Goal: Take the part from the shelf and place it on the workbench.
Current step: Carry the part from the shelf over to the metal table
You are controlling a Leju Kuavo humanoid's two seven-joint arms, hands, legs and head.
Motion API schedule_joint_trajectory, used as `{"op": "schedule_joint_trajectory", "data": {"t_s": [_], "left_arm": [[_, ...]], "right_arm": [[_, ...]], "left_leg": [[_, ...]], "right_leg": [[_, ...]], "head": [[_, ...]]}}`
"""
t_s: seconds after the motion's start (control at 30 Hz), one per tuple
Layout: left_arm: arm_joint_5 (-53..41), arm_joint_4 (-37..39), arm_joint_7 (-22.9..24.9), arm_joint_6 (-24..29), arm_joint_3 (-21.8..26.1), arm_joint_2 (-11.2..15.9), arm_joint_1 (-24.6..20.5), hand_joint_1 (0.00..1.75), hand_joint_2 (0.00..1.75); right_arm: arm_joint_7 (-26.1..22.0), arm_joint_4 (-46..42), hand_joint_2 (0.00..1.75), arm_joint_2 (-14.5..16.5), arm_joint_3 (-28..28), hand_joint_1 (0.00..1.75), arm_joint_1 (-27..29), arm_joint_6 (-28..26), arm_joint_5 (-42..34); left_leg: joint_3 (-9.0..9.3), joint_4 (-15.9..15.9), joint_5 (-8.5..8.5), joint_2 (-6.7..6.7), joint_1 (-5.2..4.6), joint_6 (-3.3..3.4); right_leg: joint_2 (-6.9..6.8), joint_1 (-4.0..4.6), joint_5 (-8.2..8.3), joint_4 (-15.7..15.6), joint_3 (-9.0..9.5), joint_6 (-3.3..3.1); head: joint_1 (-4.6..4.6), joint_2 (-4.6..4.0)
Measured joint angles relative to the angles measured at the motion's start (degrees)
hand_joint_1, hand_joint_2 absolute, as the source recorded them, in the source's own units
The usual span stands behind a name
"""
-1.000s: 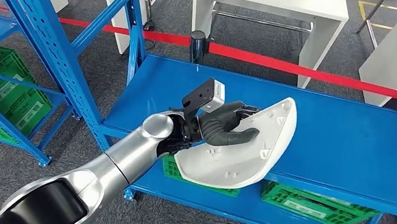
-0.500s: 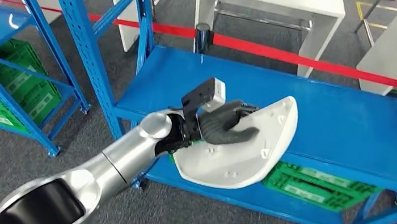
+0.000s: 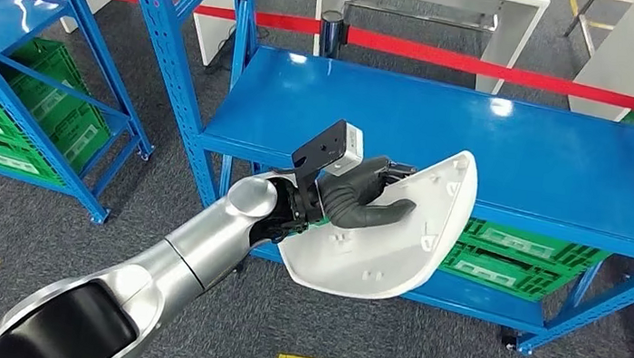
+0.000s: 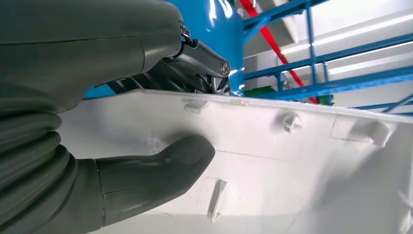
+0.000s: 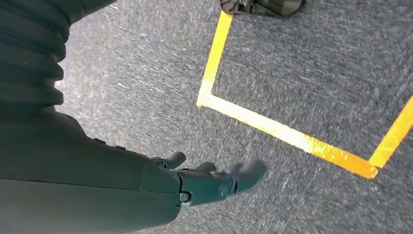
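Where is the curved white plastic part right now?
In the head view, the curved white plastic part is gripped in the left hand, in front of the blue metal shelf.

The head view looks forward and down from high on the robot, over the left arm to the blue shelf point(image 3: 517, 158) and the grey floor point(image 3: 213, 331). The left wrist view sits very close behind the left hand point(image 4: 122, 180), facing the white part point(image 4: 302, 185), which both views share. The right wrist view faces down at the floor's yellow tape point(image 5: 272, 129), past the right hand point(image 5: 214, 183).
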Motion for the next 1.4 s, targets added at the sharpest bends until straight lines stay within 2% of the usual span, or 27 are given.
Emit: {"op": "schedule_joint_trajectory", "data": {"t_s": [0.07,0.13,0.2,0.23,0.3,0.33,0.37,0.43,0.47,0.5,0.57,0.6,0.63,0.7,0.73,0.77,0.8,0.87,0.93,1.0,1.07,1.1,1.17,1.23,1.27,1.33,1.4], "left_arm": [[0.16,0.10,-0.05,0.01,-0.02,0.16,-0.08,1.75,1.75],[0.32,0.28,-0.09,0.01,-0.04,0.36,-0.10,1.75,1.75],[0.42,0.47,-0.14,-0.03,-0.14,0.48,-0.08,1.75,1.75],[0.43,0.55,-0.16,-0.04,-0.26,0.55,-0.02,1.75,1.75],[0.43,0.69,-0.21,-0.06,-0.62,0.67,0.12,1.75,1.75],[0.43,0.71,-0.23,-0.06,-0.77,0.71,0.16,1.75,1.75],[0.43,0.66,-0.25,-0.06,-0.89,0.71,0.16,1.75,1.75],[0.43,0.36,-0.31,-0.02,-1.04,0.62,0.09,1.75,1.75],[0.43,0.21,-0.34,0.03,-1.14,0.59,0.03,1.75,1.75],[0.43,0.10,-0.34,0.09,-1.25,0.60,0.01,1.75,1.75],[0.46,0.02,-0.13,0.24,-1.45,0.72,0.04,1.75,1.75],[0.51,-0.02,0.04,0.29,-1.52,0.75,0.05,1.75,1.75],[0.60,-0.06,0.21,0.33,-1.58,0.77,0.05,1.75,1.75],[0.81,-0.07,0.37,0.33,-1.68,0.78,0.05,1.75,1.75],[0.89,-0.03,0.36,0.33,-1.72,0.78,0.08,1.75,1.75],[0.93,0.04,0.26,0.33,-1.75,0.79,0.11,1.75,1.75],[0.95,0.14,0.12,0.33,-1.79,0.80,0.13,1.75,1.75],[0.96,0.32,-0.31,0.36,-1.83,0.81,0.11,1.75,1.75],[0.96,0.41,-0.76,0.46,-1.84,0.80,0.01,1.75,1.75],[0.95,0.50,-1.09,0.57,-1.88,0.78,-0.13,1.75,1.75],[0.93,0.66,-1.24,0.63,-1.93,0.82,-0.16,1.75,1.75],[0.89,0.72,-1.29,0.64,-1.95,0.89,-0.15,1.75,1.75],[0.72,0.83,-1.42,0.68,-1.97,1.09,-0.13,1.75,1.75],[0.54,0.84,-1.52,0.71,-2.02,1.22,-0.07,1.75,1.75],[0.50,0.83,-1.52,0.75,-2.05,1.28,0.01,1.75,1.75],[0.43,0.74,-1.44,0.84,-2.10,1.46,0.25,1.75,1.75],[0.37,0.28,-1.29,1.03,-2.11,1.62,0.38,1.75,1.75]], "right_arm": [[-1.11,0.00,1.75,0.15,-0.08,0.00,-0.06,0.37,-0.65],[-2.63,-0.03,1.75,0.27,-0.25,0.00,-0.17,0.71,-1.39],[-4.41,-0.04,1.75,0.34,-0.40,0.00,-0.21,0.96,-2.02],[-5.49,-0.04,1.75,0.38,-0.50,0.00,-0.19,1.27,-2.44],[-7.63,-0.04,1.75,0.48,-0.81,0.00,-0.11,1.88,-3.22],[-8.40,-0.04,1.75,0.54,-0.93,0.00,-0.07,2.00,-3.38],[-8.89,-0.04,1.75,0.62,-1.00,0.00,-0.02,1.96,-3.38],[-9.34,-0.04,1.75,0.85,-1.02,0.00,0.06,1.48,-3.30],[-9.71,-0.04,1.75,0.98,-1.03,0.00,0.12,1.03,-3.33],[-10.25,-0.04,1.75,1.14,-1.04,0.00,0.19,0.42,-3.49],[-10.77,-0.03,1.75,1.36,-1.31,0.00,0.35,-0.50,-4.81],[-10.39,-0.03,1.75,1.47,-1.82,0.00,0.40,-0.26,-6.33],[-9.79,-0.02,1.75,1.53,-2.60,0.00,0.40,0.57,-8.18],[-9.05,-0.02,1.75,1.64,-4.57,0.00,0.24,3.41,-11.79],[-9.30,-0.02,1.75,1.66,-5.50,0.00,0.11,4.78,-13.16],[-9.87,-0.02,1.75,1.65,-6.39,0.00,-0.07,5.98,-14.43],[-10.81,-0.03,1.75,1.63,-7.29,0.00,-0.31,7.02,-15.69],[-13.91,-0.10,1.75,1.52,-9.07,0.00,-1.09,8.78,-18.17],[-18.59,-0.44,1.75,1.43,-10.65,0.00,-2.55,10.35,-20.57],[-23.72,-0.87,1.75,1.42,-11.80,0.00,-4.37,11.92,-22.62],[-28.46,-1.32,1.75,1.39,-12.39,0.00,-6.04,13.82,-24.70],[-30.79,-1.65,1.75,1.39,-12.51,0.00,-6.85,15.31,-26.31],[-35.06,-2.86,1.75,1.43,-12.57,0.00,-8.49,19.99,-31.50],[-37.09,-5.48,1.75,1.76,-12.05,0.00,-9.72,24.73,-37.98],[-37.38,-7.13,1.75,1.97,-11.33,0.00,-10.11,26.28,-41.48],[-37.59,-11.20,1.75,2.36,-8.07,0.00,-10.28,28.14,-50.26],[-37.44,-16.50,1.75,2.66,-2.50,0.00,-9.46,28.48,-59.41]], "left_leg": [[-0.41,0.06,-0.10,-0.07,0.10,-0.73],[-1.74,3.50,-4.44,-0.16,0.27,-1.39],[-3.38,10.92,-10.27,-0.17,0.54,-2.00],[-3.77,14.37,-11.57,-0.16,0.64,-2.21],[-2.38,16.77,-10.45,-0.16,0.78,-2.34],[-0.18,14.87,-9.07,-0.16,0.82,-2.23],[2.97,11.18,-8.52,-0.19,0.82,-2.00],[8.98,2.91,-9.54,-0.25,0.58,-1.36],[10.54,0.31,-10.31,-0.28,0.40,-1.02],[10.91,-0.81,-10.39,-0.27,0.19,-0.64],[10.33,-1.31,-9.21,-0.08,0.14,0.30],[9.90,-1.55,-8.42,0.03,0.22,0.85],[9.30,-1.75,-7.54,0.13,0.35,1.27],[7.45,-1.71,-5.92,0.15,0.38,1.73],[6.39,-1.57,-5.17,0.16,0.34,1.73],[5.33,-1.40,-4.49,0.18,0.30,1.69],[4.25,-1.16,-3.85,0.22,0.31,1.60],[2.26,-0.48,-2.73,0.28,0.38,1.25],[0.76,0.31,-1.82,0.32,0.27,0.64],[0.19,0.54,-0.85,0.43,0.14,-0.05],[-0.04,0.32,-0.02,0.43,0.20,-0.73],[-0.47,0.71,-0.70,0.34,0.27,-1.09],[-1.85,4.55,-5.40,0.16,0.46,-1.70],[-3.12,11.42,-10.75,0.12,0.56,-2.07],[-3.24,14.23,-11.69,0.10,0.58,-2.12],[-1.34,15.32,-10.07,0.09,0.55,-1.84],[3.82,9.55,-8.43,0.02,0.33,-0.93]], "right_leg": [[-0.24,-0.18,1.20,-0.18,-0.84,-0.84],[-0.48,-0.47,2.76,-0.45,-2.00,-1.57],[-0.49,-0.47,4.30,-0.39,-3.71,-1.77],[-0.53,-0.47,5.02,-0.33,-4.67,-1.72],[-0.65,-0.47,6.35,-0.15,-6.53,-1.53],[-0.70,-0.47,6.96,-0.06,-7.36,-1.39],[-0.73,-0.46,7.54,0.02,-8.05,-1.21],[-0.73,-0.42,8.67,-0.01,-8.86,-0.65],[-0.73,-0.45,9.25,-0.18,-8.97,-0.29],[-0.73,-0.52,9.83,-0.46,-8.99,0.12],[-0.59,-0.71,10.34,-0.85,-9.18,0.91],[-0.48,-0.77,9.00,-0.01,-9.67,1.24],[-0.38,-0.80,6.56,2.00,-10.46,1.51],[-0.30,-0.85,0.41,9.15,-12.55,1.94],[-0.30,-0.85,-1.20,12.83,-13.27,2.11],[-0.29,-0.84,-1.39,15.36,-13.40,2.22],[-0.29,-0.84,-0.39,16.19,-12.69,2.27],[-0.30,-0.90,2.48,12.31,-8.47,2.28],[-0.16,-0.78,1.88,4.76,-2.92,1.87],[0.02,-0.50,0.26,0.76,-0.65,0.98],[-0.06,-0.55,1.09,0.53,-1.40,-0.04],[-0.15,-0.61,1.79,0.52,-1.96,-0.51],[-0.33,-0.74,3.36,0.44,-3.45,-1.21],[-0.34,-0.66,4.88,0.48,-5.28,-1.45],[-0.39,-0.61,5.59,0.50,-6.17,-1.44],[-0.50,-0.45,7.00,0.53,-7.94,-1.36],[-0.59,-0.30,8.34,0.52,-9.43,-1.20]], "head": [[0.07,0.00],[-0.02,0.00],[-0.10,0.00],[-0.10,0.00],[-0.10,0.00],[-0.10,0.00],[-0.10,0.00],[-0.05,0.00],[-0.09,0.00],[-0.13,0.00],[-0.26,0.00],[-0.22,0.00],[-0.19,0.00],[-0.10,0.00],[-0.10,0.00],[-0.10,0.00],[-0.10,0.00],[-0.10,0.00],[-0.15,0.00],[-0.27,0.00],[-0.34,0.00],[-0.40,0.00],[-0.55,0.00],[-0.69,0.00],[-0.68,0.00],[-0.69,0.00],[-0.69,0.00]]}}
